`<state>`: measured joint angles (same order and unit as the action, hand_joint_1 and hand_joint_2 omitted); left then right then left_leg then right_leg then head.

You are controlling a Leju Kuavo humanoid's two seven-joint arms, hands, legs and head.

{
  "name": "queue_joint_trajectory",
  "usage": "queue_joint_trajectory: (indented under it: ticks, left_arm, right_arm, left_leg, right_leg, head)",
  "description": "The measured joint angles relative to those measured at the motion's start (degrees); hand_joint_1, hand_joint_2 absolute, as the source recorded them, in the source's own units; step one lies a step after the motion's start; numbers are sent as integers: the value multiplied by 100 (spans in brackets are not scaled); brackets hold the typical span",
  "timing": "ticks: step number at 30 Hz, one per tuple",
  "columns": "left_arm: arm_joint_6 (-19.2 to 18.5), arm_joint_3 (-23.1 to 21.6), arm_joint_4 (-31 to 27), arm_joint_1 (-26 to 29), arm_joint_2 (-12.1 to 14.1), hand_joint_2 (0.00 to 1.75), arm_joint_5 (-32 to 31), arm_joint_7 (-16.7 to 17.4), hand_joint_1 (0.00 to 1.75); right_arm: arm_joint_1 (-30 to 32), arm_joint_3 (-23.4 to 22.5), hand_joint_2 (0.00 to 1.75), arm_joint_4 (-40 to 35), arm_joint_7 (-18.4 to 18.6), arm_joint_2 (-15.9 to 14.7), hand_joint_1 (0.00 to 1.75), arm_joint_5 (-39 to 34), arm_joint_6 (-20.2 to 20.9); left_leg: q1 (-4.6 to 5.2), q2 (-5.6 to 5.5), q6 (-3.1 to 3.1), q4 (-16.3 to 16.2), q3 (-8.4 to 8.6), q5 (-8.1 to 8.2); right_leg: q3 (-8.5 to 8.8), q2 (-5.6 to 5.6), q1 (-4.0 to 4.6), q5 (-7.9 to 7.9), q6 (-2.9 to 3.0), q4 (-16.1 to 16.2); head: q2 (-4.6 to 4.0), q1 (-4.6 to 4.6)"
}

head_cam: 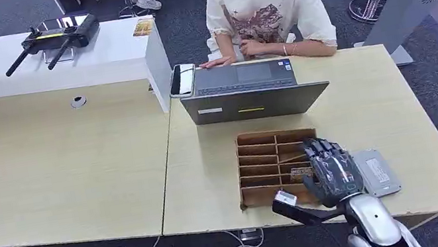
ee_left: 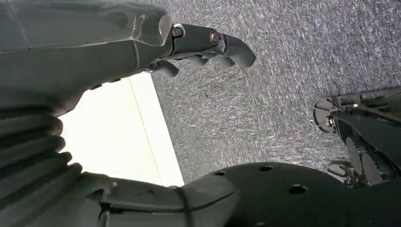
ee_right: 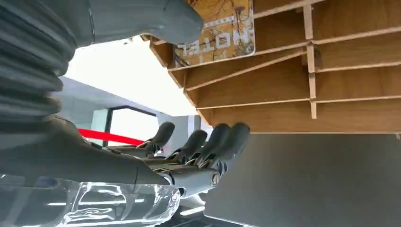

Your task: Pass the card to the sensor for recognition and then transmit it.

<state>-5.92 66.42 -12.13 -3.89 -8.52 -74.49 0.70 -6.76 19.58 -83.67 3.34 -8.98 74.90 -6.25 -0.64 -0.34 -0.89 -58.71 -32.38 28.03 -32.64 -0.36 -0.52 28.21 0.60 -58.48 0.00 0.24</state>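
At lower right of the head view, the robot's right hand (head_cam: 330,170), fingers spread and empty, hovers over the wooden rack (head_cam: 262,156) holding the card (head_cam: 300,173), beside the grey sensor (head_cam: 376,172), poised to grasp.

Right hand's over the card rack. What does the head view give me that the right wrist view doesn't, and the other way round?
Head view alone: the grey sensor beside the rack, and a person at the laptop's far side. Right wrist view alone: the card's printed face up close, standing in a slot under the thumb. Both: the right hand, fingers extended, and the wooden rack.
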Motion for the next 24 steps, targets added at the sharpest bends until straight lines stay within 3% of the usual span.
queue_joint_trajectory:
  ticks: [9, 24]
  left_arm:
    - [0, -4, 0, 4, 0, 0, -2, -7, 0]
    - [-20, -22, 0, 2, -11, 0, -44, 44, 0]
  right_arm:
    - [4, 0, 175, 50, 24, 0, 99, 11, -15]
    - [19, 0, 175, 48, 2, 0, 103, -2, 2]
  left_leg:
    - [0, 0, 0, 0, 0, 0]
    - [0, 0, 0, 0, 0, 0]
  right_leg:
    - [0, 0, 0, 0, 0, 0]
    - [0, 0, 0, 0, 0, 0]
  head:
    - [0, 0]
    - [0, 0]
